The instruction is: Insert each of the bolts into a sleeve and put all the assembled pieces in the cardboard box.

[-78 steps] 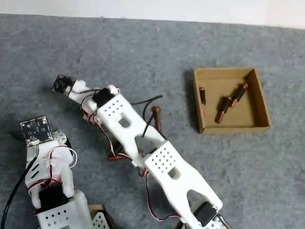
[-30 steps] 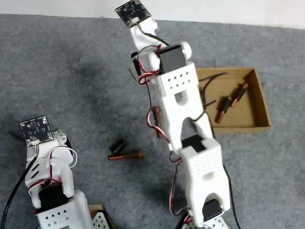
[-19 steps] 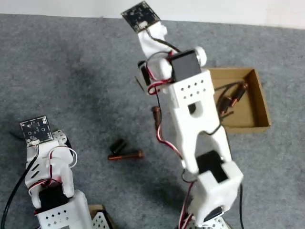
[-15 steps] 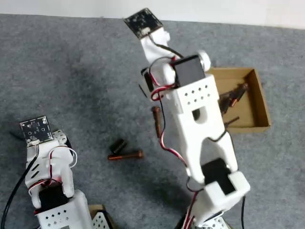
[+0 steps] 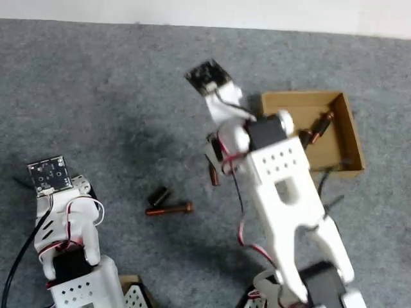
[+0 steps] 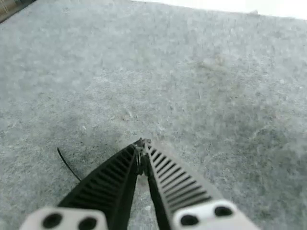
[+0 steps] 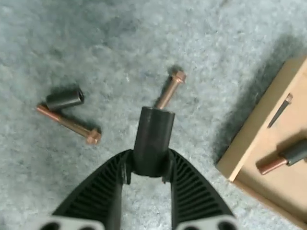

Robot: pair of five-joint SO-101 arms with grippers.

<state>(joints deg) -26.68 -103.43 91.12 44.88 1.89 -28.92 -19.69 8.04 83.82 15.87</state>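
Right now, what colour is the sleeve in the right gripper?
Black. The sleeve shows best in the right wrist view, held by the right gripper.

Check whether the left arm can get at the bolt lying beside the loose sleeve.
Probably yes. Only bare carpet lies between the left gripper and that bolt, and the right gripper, holding a sleeve, hangs nearer the box.

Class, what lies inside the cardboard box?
In the cardboard box: one bolt-in-sleeve piece and part of another. The right arm covers the box's left side, so more may lie hidden.
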